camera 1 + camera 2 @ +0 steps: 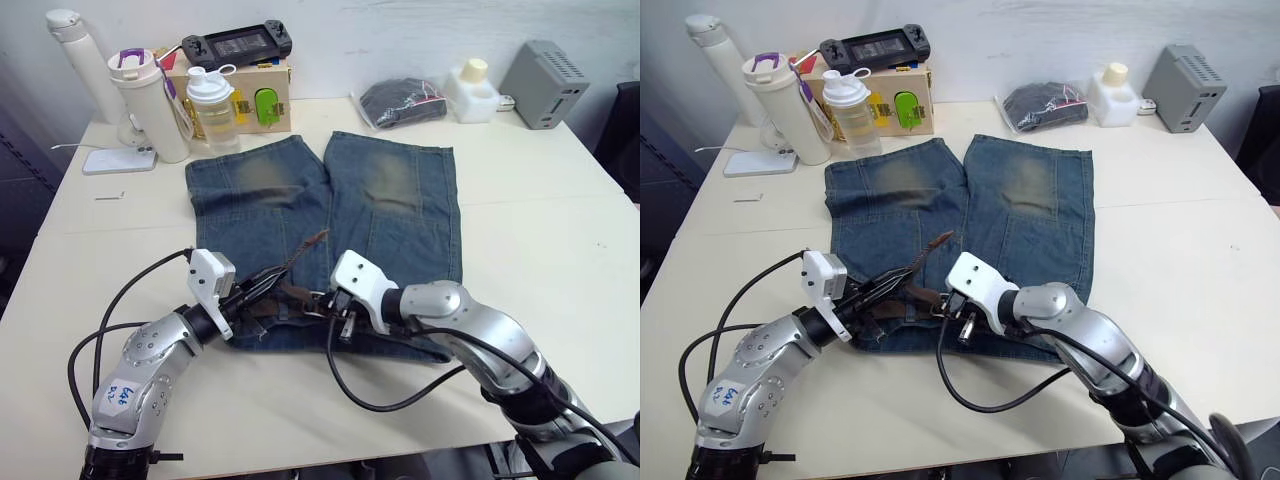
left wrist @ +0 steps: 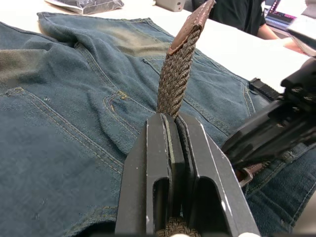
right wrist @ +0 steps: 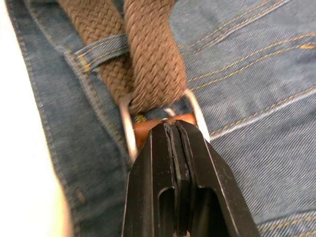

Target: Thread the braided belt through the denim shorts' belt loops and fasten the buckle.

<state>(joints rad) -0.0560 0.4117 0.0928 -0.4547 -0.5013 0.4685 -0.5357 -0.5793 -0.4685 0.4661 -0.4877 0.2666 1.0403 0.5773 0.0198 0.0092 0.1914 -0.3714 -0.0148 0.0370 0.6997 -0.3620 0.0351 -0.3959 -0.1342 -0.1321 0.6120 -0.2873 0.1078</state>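
Left wrist view has my left gripper point(image 2: 174, 148) pinched tight on the braided belt point(image 2: 177, 79), fingers point(image 2: 153, 173) squeezed together around the strap — the free end sticks up out of them at a slant, and I can see the brown leather tip point(image 2: 191, 25) at the top of it. Over on the right wrist cam, my right gripper point(image 3: 174, 136) is closed on the brown leather bit right at the buckle point(image 3: 127, 129), with the silver frame curving round either side of the fingertips. The belt runs through that frame, and I can see one of the belt loops point(image 3: 101, 49) with the strap passing under it just beyond the buckle. From the head cam, the denim shorts point(image 1: 330, 225) lie flat on the pale table point(image 1: 540, 230), legs pointing away from me, waistband nearest — both grippers sit right at that waistband, close beside each other near its middle. Along the far edge of the table there's a white tumbler with a purple lid point(image 1: 152, 105), a clear shaker bottle point(image 1: 212, 105), a black bundle in a clear bag point(image 1: 402, 102) and a grey box point(image 1: 545, 82), the tumbler and bottle close by the shorts.
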